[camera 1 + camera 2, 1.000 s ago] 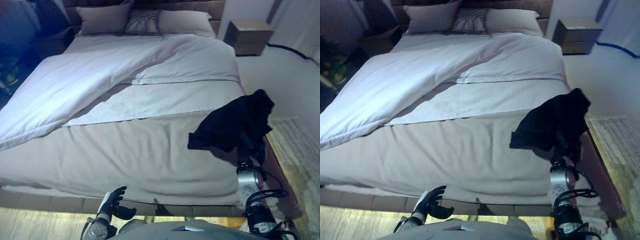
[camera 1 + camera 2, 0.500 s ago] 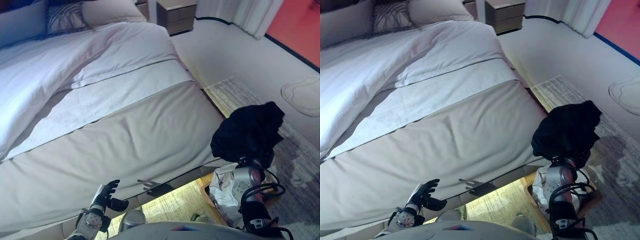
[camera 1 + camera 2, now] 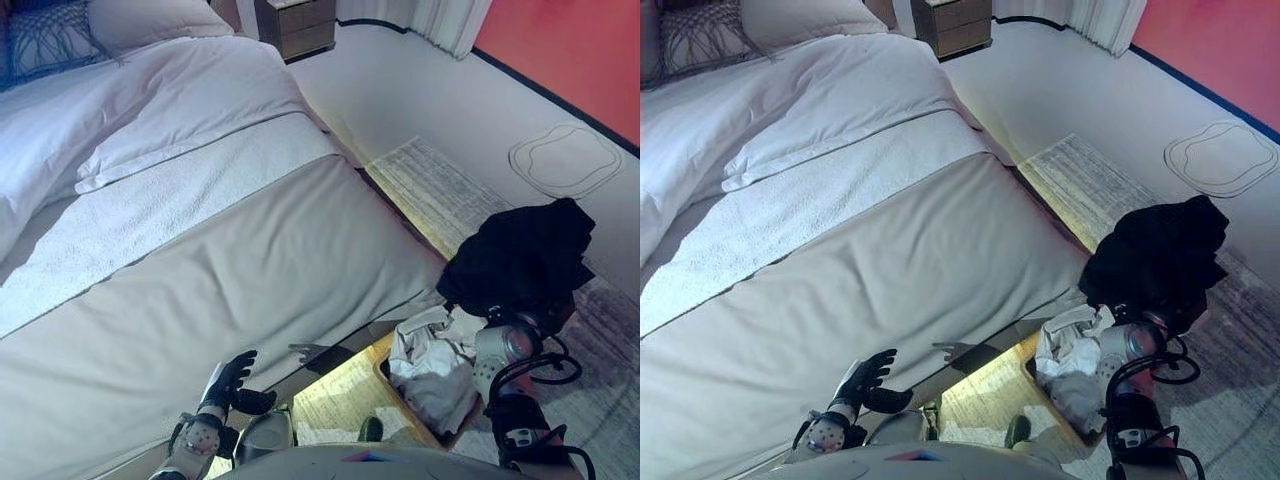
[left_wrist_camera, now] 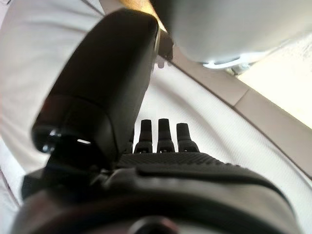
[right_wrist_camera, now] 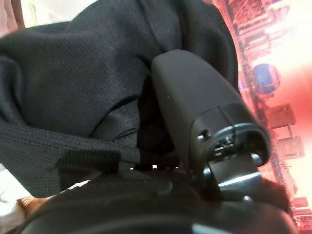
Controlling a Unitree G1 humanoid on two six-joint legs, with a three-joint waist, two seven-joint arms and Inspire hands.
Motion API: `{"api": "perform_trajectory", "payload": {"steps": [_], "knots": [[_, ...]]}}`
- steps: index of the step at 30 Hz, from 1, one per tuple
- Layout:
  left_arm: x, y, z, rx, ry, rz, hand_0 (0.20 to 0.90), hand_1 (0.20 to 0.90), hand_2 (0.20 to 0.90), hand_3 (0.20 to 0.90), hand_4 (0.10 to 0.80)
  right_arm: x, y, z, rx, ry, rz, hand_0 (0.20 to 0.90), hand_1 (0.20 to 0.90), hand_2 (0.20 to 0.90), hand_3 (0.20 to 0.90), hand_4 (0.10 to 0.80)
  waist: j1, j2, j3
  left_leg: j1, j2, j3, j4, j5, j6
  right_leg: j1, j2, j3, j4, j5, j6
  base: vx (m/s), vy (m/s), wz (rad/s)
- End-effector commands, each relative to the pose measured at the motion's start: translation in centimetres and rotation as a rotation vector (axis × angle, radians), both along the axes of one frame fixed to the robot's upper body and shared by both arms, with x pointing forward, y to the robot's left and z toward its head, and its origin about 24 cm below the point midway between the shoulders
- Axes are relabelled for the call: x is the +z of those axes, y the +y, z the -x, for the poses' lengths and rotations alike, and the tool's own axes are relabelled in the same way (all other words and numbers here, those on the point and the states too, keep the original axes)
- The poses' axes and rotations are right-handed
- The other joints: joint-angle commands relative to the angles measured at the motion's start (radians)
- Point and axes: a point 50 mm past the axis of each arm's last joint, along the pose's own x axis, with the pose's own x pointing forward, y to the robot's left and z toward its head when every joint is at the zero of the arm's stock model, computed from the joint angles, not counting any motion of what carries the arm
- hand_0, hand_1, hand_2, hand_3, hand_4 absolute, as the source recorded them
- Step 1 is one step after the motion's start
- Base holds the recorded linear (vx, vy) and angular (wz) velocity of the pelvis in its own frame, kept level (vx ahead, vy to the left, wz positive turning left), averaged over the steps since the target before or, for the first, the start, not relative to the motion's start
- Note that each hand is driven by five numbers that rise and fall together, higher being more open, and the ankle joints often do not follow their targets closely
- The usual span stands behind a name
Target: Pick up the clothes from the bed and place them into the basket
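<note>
Right wrist view: black cloth (image 5: 87,83) bunched up around the right hand (image 5: 195,126), with the thumb pressed into the folds and the fingers buried under the cloth. Held tight, by the look of it. In the left eye view, the same black cloth (image 3: 525,262) hanging in a soft heap above the right arm, off the bed (image 3: 200,270) and over the floor beside it. Just below and a bit to the left, a basket (image 3: 396,392) on the floor, with white clothes (image 3: 432,362) already inside.

Probably light and floppy, not stiff at all. Will droop and swing when moved. Not likely to break. A little slippery maybe, so a loose edge could slide out or catch on the basket rim. Best held at a thick bunch in the middle, as now, not by one thin corner.

Right arm raised up from the lower right, wrist pointing up, cloth draped over the top of the hand. Near the basket but not over its middle yet, so likely in the carrying step.

Left hand (image 3: 232,382) low by the foot of the bed, holding nothing. Fingers straight and relaxed in the left wrist view, fingertips (image 4: 165,127) pointing at the pale bed cover.
</note>
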Motion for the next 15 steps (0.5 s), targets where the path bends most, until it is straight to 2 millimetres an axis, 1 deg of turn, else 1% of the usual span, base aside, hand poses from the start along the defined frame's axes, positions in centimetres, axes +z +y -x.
{"api": "perform_trajectory", "payload": {"steps": [1,6,7,8,9,10,12,15], "knots": [[0.3,1.0,0.0,0.000,-0.039,-0.038,0.900,0.900,0.900,0.900,0.800,4.5,-2.0,-1.1,-0.016,-0.172,0.188,0.300,0.300,0.300,0.200,0.100,0.016,0.006,-0.038,-0.088,0.019,-0.048,0.058,-0.040,-0.035,0.035,-0.069,-0.090,0.037,0.025,0.049,0.039,0.062,0.04],[0.2,1.0,0.1,-0.026,-0.032,-0.037,0.900,0.900,0.900,0.900,0.800,0.8,-1.8,0.5,-0.011,-0.050,0.094,0.300,0.300,0.300,0.200,0.100,0.018,0.016,-0.034,-0.084,0.010,-0.059,0.059,-0.044,-0.035,0.028,-0.074,-0.099,0.043,0.024,0.045,0.025,0.026,0.10],[0.3,0.8,-0.1,-0.044,-0.036,-0.032,0.900,0.900,0.900,0.900,0.800,-0.5,-1.8,1.1,-0.006,-0.017,0.046,0.300,0.300,0.300,0.200,0.100,0.021,0.019,-0.032,-0.088,0.005,-0.065,0.059,-0.044,-0.036,0.025,-0.076,-0.102,0.043,0.026,0.045,0.001,0.005,0.09],[0.3,0.8,-0.1,-0.048,-0.037,-0.031,0.900,0.900,0.900,0.900,0.800,-0.7,-1.8,1.2,-0.003,-0.010,0.037,0.300,0.300,0.300,0.200,0.100,0.022,0.020,-0.031,-0.088,0.004,-0.066,0.058,-0.044,-0.036,0.024,-0.076,-0.103,0.042,0.026,0.045,0.000,0.000,0.00],[0.4,0.5,-0.4,-0.069,-0.044,-0.024,0.900,0.900,0.900,0.900,0.800,-1.9,-2.0,1.9,-0.012,0.038,0.019,0.300,0.300,0.300,0.200,0.100,0.027,0.024,-0.028,-0.092,-0.002,-0.072,0.057,-0.043,-0.034,0.021,-0.078,-0.107,0.043,0.027,0.045,0.000,0.000,0.00],[0.4,0.5,-0.5,-0.076,-0.048,-0.020,0.900,0.900,0.900,0.900,0.800,-2.3,-2.0,2.1,-0.017,0.051,0.011,0.300,0.300,0.300,0.200,0.100,0.030,0.026,-0.027,-0.093,-0.004,-0.074,0.057,-0.042,-0.033,0.020,-0.079,-0.108,0.044,0.027,0.045,-0.001,-0.014,0.05],[0.8,0.1,-1.6,-0.099,-0.075,0.004,0.900,0.900,0.900,0.900,0.800,-3.0,-2.5,2.5,-0.052,0.096,-0.005,0.300,0.300,0.300,0.200,0.100,0.040,0.037,-0.016,-0.108,-0.014,-0.088,0.059,-0.043,-0.028,0.003,-0.083,-0.113,0.054,0.024,0.044,-0.057,-0.016,0.10],[1.4,-0.3,-2.9,-0.116,-0.122,0.021,0.900,0.900,0.900,0.900,0.800,-2.5,-3.7,2.0,-0.115,0.082,-0.018,0.300,0.300,0.300,0.200,0.100,0.044,0.059,0.015,-0.140,-0.027,-0.100,0.062,-0.038,-0.025,-0.039,-0.092,-0.118,0.073,0.022,0.041,-0.207,0.011,0.14]]}}
